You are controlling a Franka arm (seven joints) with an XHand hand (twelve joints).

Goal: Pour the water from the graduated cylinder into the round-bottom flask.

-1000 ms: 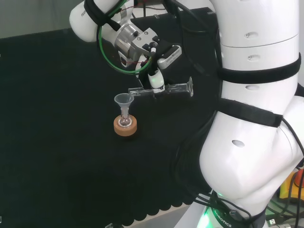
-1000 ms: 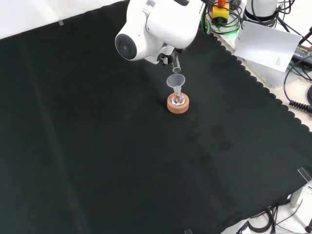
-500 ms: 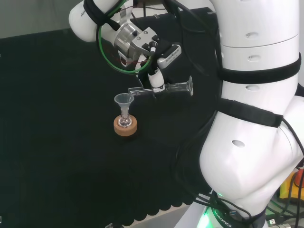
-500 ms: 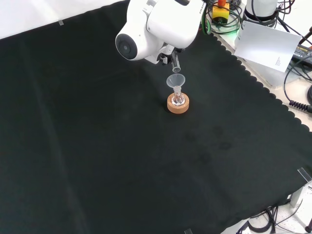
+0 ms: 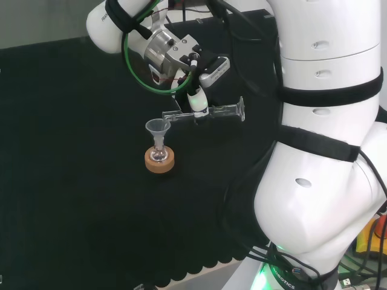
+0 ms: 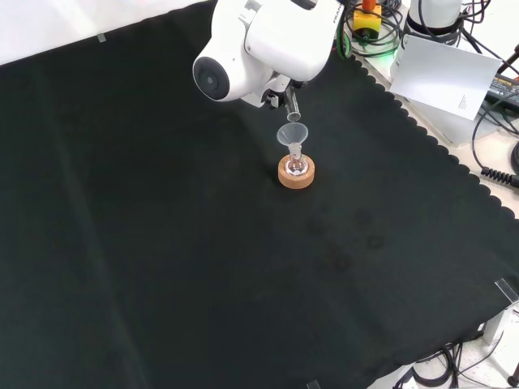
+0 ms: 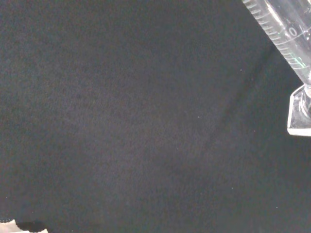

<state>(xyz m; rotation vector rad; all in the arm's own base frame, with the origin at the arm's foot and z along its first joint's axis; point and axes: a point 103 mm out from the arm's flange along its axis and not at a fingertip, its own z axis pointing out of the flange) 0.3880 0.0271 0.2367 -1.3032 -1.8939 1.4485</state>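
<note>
In the head view a clear graduated cylinder (image 5: pixel 208 112) lies almost level in the air, its mouth just above a clear funnel (image 5: pixel 157 127). The hand (image 5: pixel 196 99) is shut on the cylinder's middle. The funnel sits in a small round-bottom flask (image 5: pixel 159 154) on a cork ring (image 5: pixel 159 161). In the front view the cylinder's mouth (image 6: pixel 293 115) hangs over the funnel (image 6: pixel 292 134), flask (image 6: pixel 296 166) and cork ring (image 6: pixel 296 173). The wrist view has the cylinder's marked tube (image 7: pixel 284 36) and foot close up.
Black cloth (image 6: pixel 162 259) covers the bench. A white sheet (image 6: pixel 442 74), cables and gear lie past the cloth's scalloped edge at the front view's right. The arm's big white links (image 5: pixel 326 151) stand at the head view's right.
The hand and cylinder have not moved; the cylinder stays tipped over the funnel. The flask and cork ring have not moved.
</note>
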